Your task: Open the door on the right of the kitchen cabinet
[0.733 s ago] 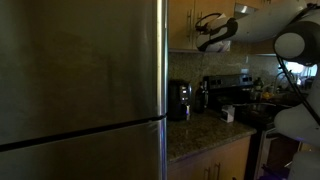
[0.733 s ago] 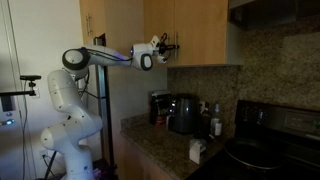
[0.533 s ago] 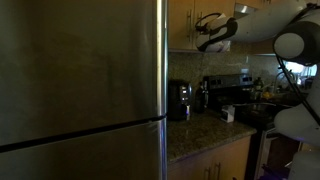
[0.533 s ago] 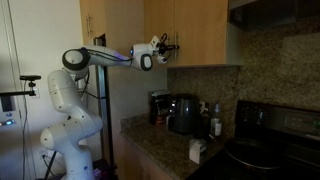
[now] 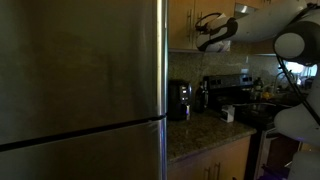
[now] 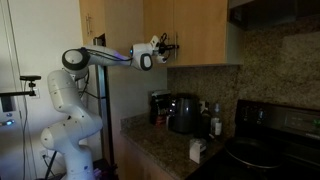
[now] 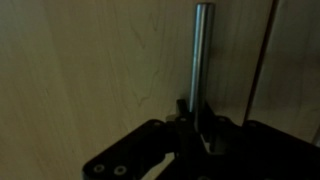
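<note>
Gripper (image 7: 197, 118) raised at the kitchen cabinet (image 6: 205, 30) above the worktop (image 6: 160, 150), silver handle (image 7: 203, 50) of the door (image 7: 100, 70) running down between the jaws, jaws clamped on the bar's middle, door flat against the cabinet front

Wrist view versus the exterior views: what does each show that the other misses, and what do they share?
Wrist view only: the silver bar handle close up, jaws either side of its middle, and the door with its wood grain. Exterior views only: the arm, the steel fridge, the coffee maker and the granite worktop. Shared: the gripper up at the kitchen cabinet.
</note>
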### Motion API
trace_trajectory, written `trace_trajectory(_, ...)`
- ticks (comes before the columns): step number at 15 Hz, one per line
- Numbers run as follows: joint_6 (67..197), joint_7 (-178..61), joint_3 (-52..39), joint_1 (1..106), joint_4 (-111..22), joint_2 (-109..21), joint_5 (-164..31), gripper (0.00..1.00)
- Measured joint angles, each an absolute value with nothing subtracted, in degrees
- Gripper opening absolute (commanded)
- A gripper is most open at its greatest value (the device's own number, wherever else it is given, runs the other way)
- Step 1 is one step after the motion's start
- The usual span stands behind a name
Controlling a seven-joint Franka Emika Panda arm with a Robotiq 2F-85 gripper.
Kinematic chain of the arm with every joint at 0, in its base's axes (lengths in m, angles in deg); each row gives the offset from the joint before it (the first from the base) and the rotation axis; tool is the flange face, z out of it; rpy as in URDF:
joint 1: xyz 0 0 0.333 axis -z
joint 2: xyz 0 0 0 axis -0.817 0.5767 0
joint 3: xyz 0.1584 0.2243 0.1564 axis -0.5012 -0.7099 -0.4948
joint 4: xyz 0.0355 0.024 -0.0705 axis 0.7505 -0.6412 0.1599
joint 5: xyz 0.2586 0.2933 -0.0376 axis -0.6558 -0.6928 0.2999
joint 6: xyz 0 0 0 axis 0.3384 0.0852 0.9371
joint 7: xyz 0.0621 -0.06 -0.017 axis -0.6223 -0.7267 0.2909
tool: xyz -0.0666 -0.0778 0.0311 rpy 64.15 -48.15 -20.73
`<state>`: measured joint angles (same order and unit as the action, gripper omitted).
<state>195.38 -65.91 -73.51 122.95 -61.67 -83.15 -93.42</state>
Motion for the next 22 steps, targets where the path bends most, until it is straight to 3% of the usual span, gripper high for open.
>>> trace_trajectory(3,195.05,-65.10,-71.92,121.46,-62.21,-83.65,-94.03,0.00)
trace_trajectory(10,194.97,-68.94,-55.52,105.95,-77.14,-97.80,-106.50,0.00)
trace_trajectory(22,193.56,-71.31,-50.05,108.31,-89.23,-113.72,-111.91,0.00)
